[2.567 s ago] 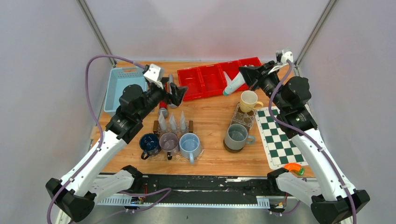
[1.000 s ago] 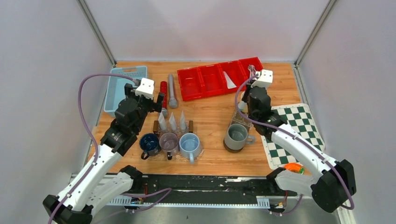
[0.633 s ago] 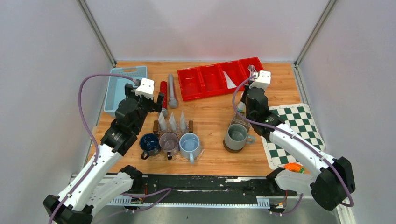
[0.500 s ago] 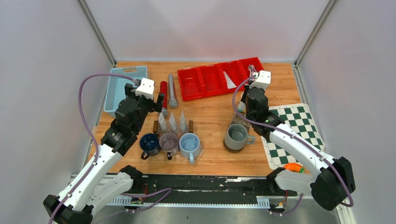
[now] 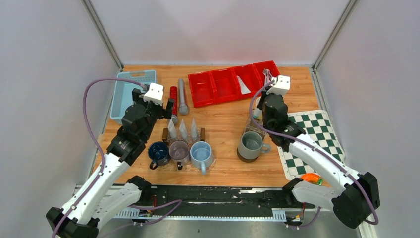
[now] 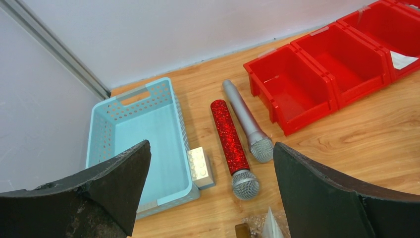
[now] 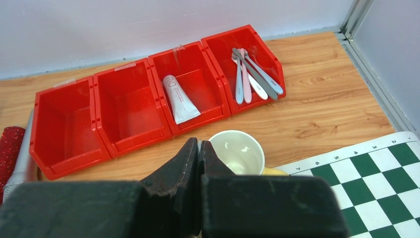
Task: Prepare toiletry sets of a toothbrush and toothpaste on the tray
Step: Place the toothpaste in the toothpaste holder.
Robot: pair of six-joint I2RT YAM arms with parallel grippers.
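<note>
Wooden table, red tray [image 7: 132, 143] at back. Right gripper [image 7: 199, 148] carried the toothpaste [image 7: 181, 99] seconds ago and still holds it now, jaws pressed together on its end. Another tube lies in third bin, toothbrushes [image 7: 253, 75] one bin over. Left gripper [image 6: 211, 148] has jaws wide, empty. Set needs a brush.

Closed black claw [image 7: 199, 145] beside cream ceramic mug [image 7: 236, 152], white toothpaste tube [image 7: 180, 100] in red plastic bin [image 7: 200, 83], slim toothbrushes [image 7: 252, 75] in neighbouring bin [image 7: 224, 52]

A robotics lab cell: plain white panels [image 5: 218, 29] on metal corner posts [image 5: 101, 32] enclose a wooden table [image 5: 223, 124] holding mismatched props: mugs [image 5: 200, 153], microphones [image 5: 182, 96], a chessboard mat [image 5: 302, 144].
</note>
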